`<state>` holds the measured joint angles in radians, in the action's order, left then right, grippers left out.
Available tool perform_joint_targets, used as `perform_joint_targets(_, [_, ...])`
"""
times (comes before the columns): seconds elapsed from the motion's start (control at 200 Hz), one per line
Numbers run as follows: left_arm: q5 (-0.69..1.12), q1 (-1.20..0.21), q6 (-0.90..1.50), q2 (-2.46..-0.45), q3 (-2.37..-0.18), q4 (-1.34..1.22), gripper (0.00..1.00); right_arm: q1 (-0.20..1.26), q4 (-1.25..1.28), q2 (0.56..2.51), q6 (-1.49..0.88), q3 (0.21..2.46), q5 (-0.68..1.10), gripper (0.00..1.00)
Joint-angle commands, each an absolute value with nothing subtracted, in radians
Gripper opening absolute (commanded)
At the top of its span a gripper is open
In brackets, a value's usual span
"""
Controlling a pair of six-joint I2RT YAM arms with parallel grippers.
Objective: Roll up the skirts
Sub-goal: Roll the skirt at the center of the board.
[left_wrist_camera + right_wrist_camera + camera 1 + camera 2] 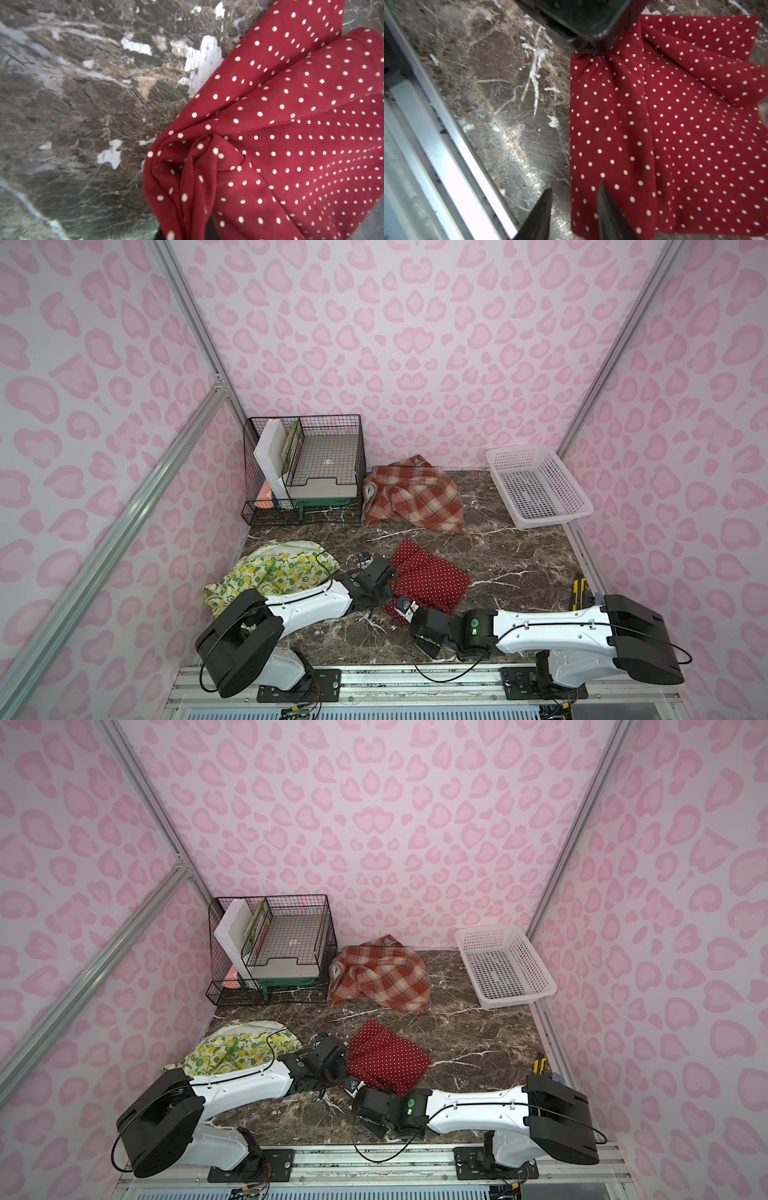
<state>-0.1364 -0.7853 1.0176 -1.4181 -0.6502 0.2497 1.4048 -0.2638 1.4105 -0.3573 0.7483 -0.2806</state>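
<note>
The red skirt with white polka dots [432, 578] [390, 1060] lies folded on the marble table near the front middle. My left gripper [388, 593] [591, 48] is shut on its near-left corner, and the cloth bunches into a pinch [191, 187]. My right gripper [575, 199] [401, 608] stands open over the skirt's near edge [675, 135], with one finger over the cloth and the other over bare marble. The plaid skirt [415, 495] [382, 977] lies crumpled at the back middle. The lemon-print skirt [270, 572] [237, 1048] lies crumpled at the left, partly under my left arm.
A white perforated basket [540, 489] stands at the back right. A black wire rack [303, 468] with trays fills the back left corner. A yellow and black utility knife [579, 593] lies at the right edge. An aluminium rail [446, 145] runs along the table's front.
</note>
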Motion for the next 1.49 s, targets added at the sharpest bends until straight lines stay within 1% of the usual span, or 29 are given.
perform_joint_targets(0.0, [-0.142, -0.783, 1.002, -1.414, -0.647, 0.300, 0.00, 1.407, -0.216, 1.455, -0.315, 0.737, -0.332, 0.53])
perform_joint_targets(0.165, [-0.123, -0.784, 1.000, -1.422, -0.640, 0.277, 0.00, 1.415, -0.285, 1.557, -0.339, 0.769, -0.457, 0.61])
perform_joint_targets(0.305, [-0.107, -0.782, 0.996, -1.431, -0.635, 0.252, 0.00, 1.417, -0.366, 1.642, -0.402, 0.811, -0.514, 0.60])
perform_joint_targets(0.385, [-0.100, -0.780, 0.993, -1.440, -0.635, 0.243, 0.00, 1.414, -0.378, 1.674, -0.430, 0.813, -0.498, 0.58])
perform_joint_targets(0.455, [-0.090, -0.776, 0.991, -1.443, -0.634, 0.234, 0.00, 1.413, -0.395, 1.705, -0.442, 0.823, -0.468, 0.50])
perform_joint_targets(0.575, [-0.076, -0.769, 0.992, -1.433, -0.629, 0.223, 0.00, 1.412, -0.411, 1.726, -0.452, 0.828, -0.418, 0.19])
perform_joint_targets(0.61, [-0.074, -0.761, 0.994, -1.426, -0.629, 0.226, 0.00, 1.412, -0.413, 1.724, -0.447, 0.827, -0.400, 0.13])
perform_joint_targets(0.67, [-0.069, -0.748, 0.994, -1.405, -0.629, 0.241, 0.00, 1.411, -0.411, 1.714, -0.436, 0.819, -0.357, 0.04])
perform_joint_targets(0.69, [-0.068, -0.742, 0.994, -1.395, -0.630, 0.248, 0.07, 1.410, -0.409, 1.707, -0.431, 0.817, -0.338, 0.01])
perform_joint_targets(0.705, [-0.066, -0.739, 0.993, -1.386, -0.629, 0.252, 0.15, 1.408, -0.405, 1.700, -0.426, 0.814, -0.319, 0.00])
perform_joint_targets(0.74, [-0.067, -0.725, 0.991, -1.362, -0.629, 0.266, 0.35, 1.400, -0.392, 1.681, -0.414, 0.808, -0.266, 0.00])
perform_joint_targets(0.775, [-0.077, -0.714, 0.991, -1.333, -0.630, 0.290, 0.49, 1.381, -0.375, 1.658, -0.406, 0.802, -0.196, 0.00])
perform_joint_targets(0.8, [-0.088, -0.705, 0.990, -1.309, -0.633, 0.311, 0.57, 1.364, -0.359, 1.638, -0.401, 0.798, -0.136, 0.00])
perform_joint_targets(0.835, [-0.105, -0.697, 0.988, -1.271, -0.635, 0.343, 0.64, 1.337, -0.335, 1.610, -0.399, 0.793, -0.045, 0.00])
perform_joint_targets(0.86, [-0.115, -0.691, 0.984, -1.243, -0.635, 0.360, 0.74, 1.312, -0.316, 1.590, -0.399, 0.792, 0.021, 0.00])
perform_joint_targets(0.895, [-0.127, -0.686, 0.979, -1.205, -0.636, 0.386, 0.79, 1.277, -0.287, 1.562, -0.405, 0.789, 0.115, 0.00])
perform_joint_targets(0.955, [-0.141, -0.683, 0.979, -1.147, -0.637, 0.433, 0.82, 1.211, -0.227, 1.530, -0.427, 0.787, 0.282, 0.00])
perform_joint_targets(1.065, [-0.131, -0.682, 1.000, -1.063, -0.616, 0.473, 0.82, 1.075, -0.092, 1.521, -0.493, 0.761, 0.571, 0.00])
perform_joint_targets(1.185, [-0.124, -0.685, 1.014, -0.985, -0.585, 0.495, 0.82, 0.951, 0.039, 1.538, -0.540, 0.698, 0.761, 0.00])
perform_joint_targets(1.335, [-0.120, -0.696, 1.017, -0.928, -0.564, 0.503, 0.81, 0.817, 0.216, 1.570, -0.641, 0.558, 0.880, 0.00])
perform_joint_targets(1.49, [-0.117, -0.737, 1.020, -0.981, -0.580, 0.450, 0.81, 0.703, 0.309, 1.590, -0.683, 0.489, 0.943, 0.00])
